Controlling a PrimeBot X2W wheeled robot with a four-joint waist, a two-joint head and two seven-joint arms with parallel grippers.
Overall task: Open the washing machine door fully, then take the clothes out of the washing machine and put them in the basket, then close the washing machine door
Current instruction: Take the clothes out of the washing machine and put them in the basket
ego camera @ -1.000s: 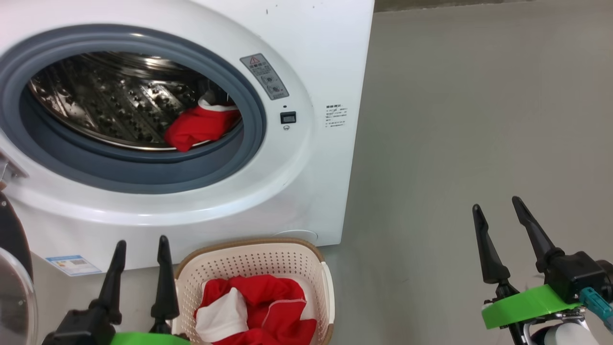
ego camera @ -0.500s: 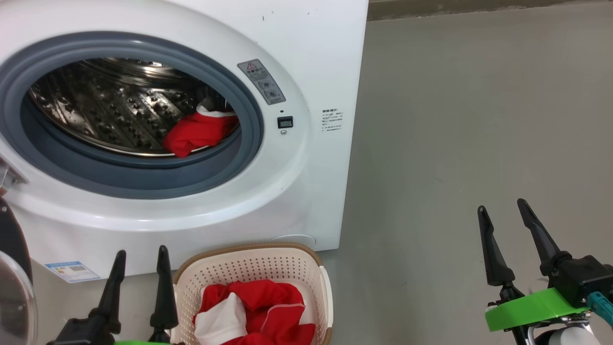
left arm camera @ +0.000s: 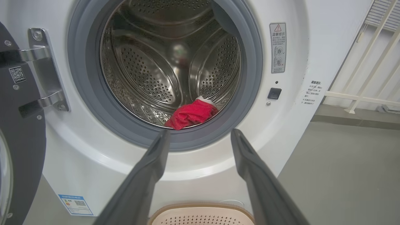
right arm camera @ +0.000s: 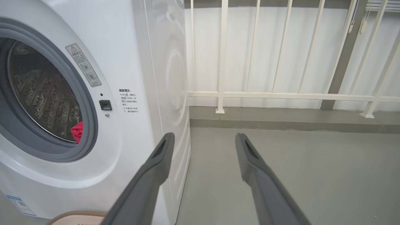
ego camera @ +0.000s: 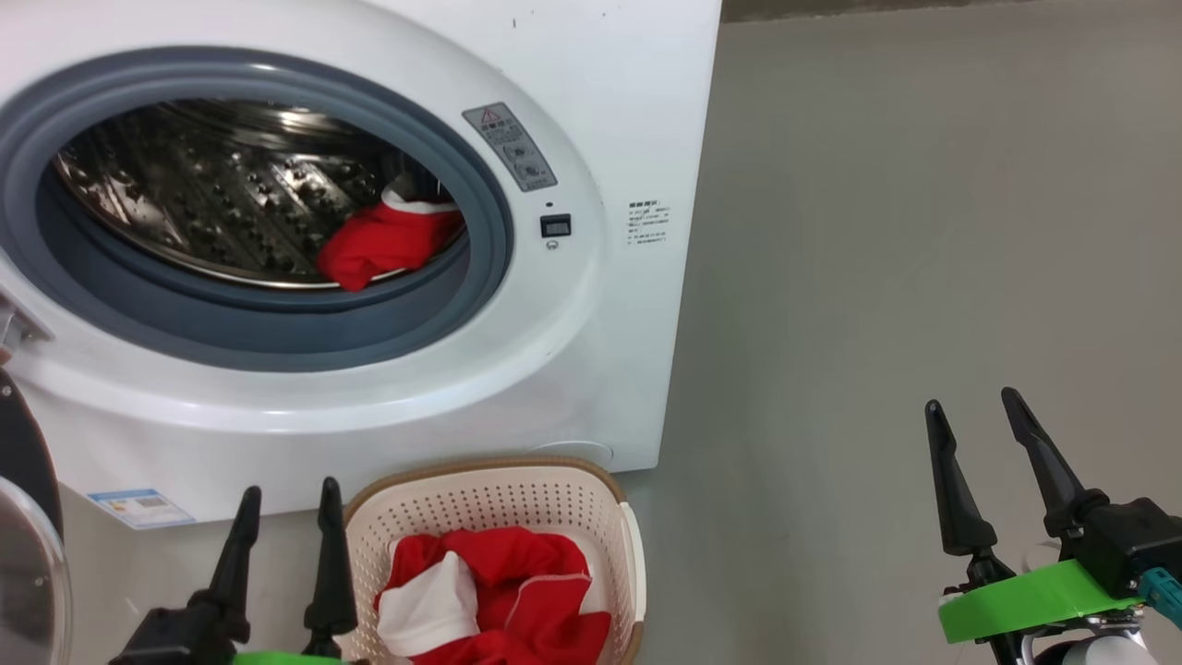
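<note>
Clothes of bright red soft fabric with white trim (ego camera: 388, 242) lie in two places: one bunched piece rests at the lower right of the perforated steel drum (left arm camera: 150, 62) inside the big white front-loading washing machine (ego camera: 600, 369), and a red and white heap (ego camera: 499, 591) fills the small cream-white perforated plastic basket with a brown woven-look rim (ego camera: 480, 465). The basket stands on the grey floor (ego camera: 877, 277) just before the machine's front base; whether the two touch, I cannot tell. The large round door with a glossy black frame and clear glass window (left arm camera: 18, 140) is swung open at the machine's left on its metal hinge (left arm camera: 43, 78). The left claw (ego camera: 288, 489) hovers just beside the basket's left wall, fingers spread wide and holding nothing, aimed at the drum opening. The right claw (ego camera: 971, 400) hangs over bare floor well to the right of the machine, also spread wide and empty. A white railing (right arm camera: 281, 93) runs along the floor's far edge.
</note>
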